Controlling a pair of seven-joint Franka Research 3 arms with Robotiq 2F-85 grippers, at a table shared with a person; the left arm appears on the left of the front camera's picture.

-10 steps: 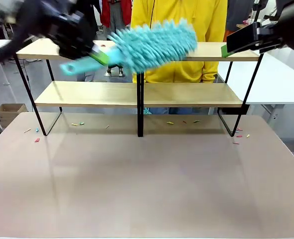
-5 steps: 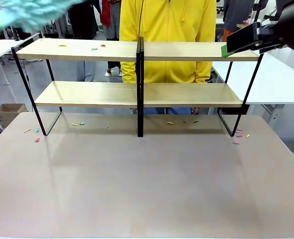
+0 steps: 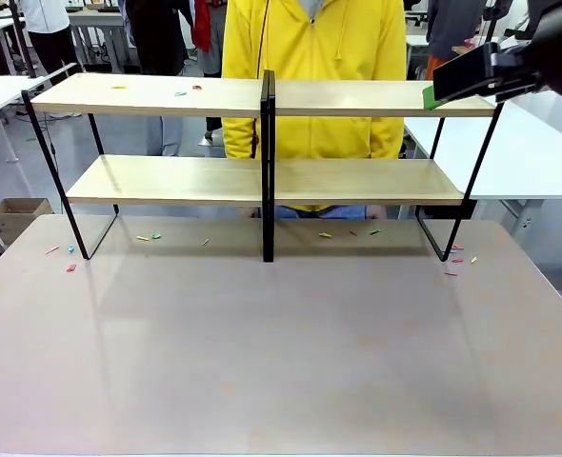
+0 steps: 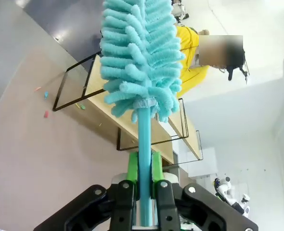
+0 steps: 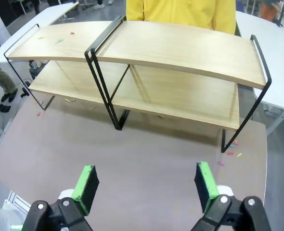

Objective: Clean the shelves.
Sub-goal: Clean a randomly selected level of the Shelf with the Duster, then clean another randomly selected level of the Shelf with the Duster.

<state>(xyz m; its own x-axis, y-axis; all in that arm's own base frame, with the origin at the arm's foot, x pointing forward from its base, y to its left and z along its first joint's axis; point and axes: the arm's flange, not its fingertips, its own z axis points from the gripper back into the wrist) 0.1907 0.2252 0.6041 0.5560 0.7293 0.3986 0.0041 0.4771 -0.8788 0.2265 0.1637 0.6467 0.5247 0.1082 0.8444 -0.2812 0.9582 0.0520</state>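
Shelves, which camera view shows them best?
The right wrist view: it looks down onto both boards of the shelves. The front view gives them whole but nearly edge-on; the left wrist view has them partly behind the duster.

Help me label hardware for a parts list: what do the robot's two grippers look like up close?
They look alike. The left gripper has two black, angular linked fingers joined by round silver pivot pins, each tipped with a flat bright-green pad. The right gripper shows the same black links, silver pins and rectangular green pads. No cables or markings can be made out on either.
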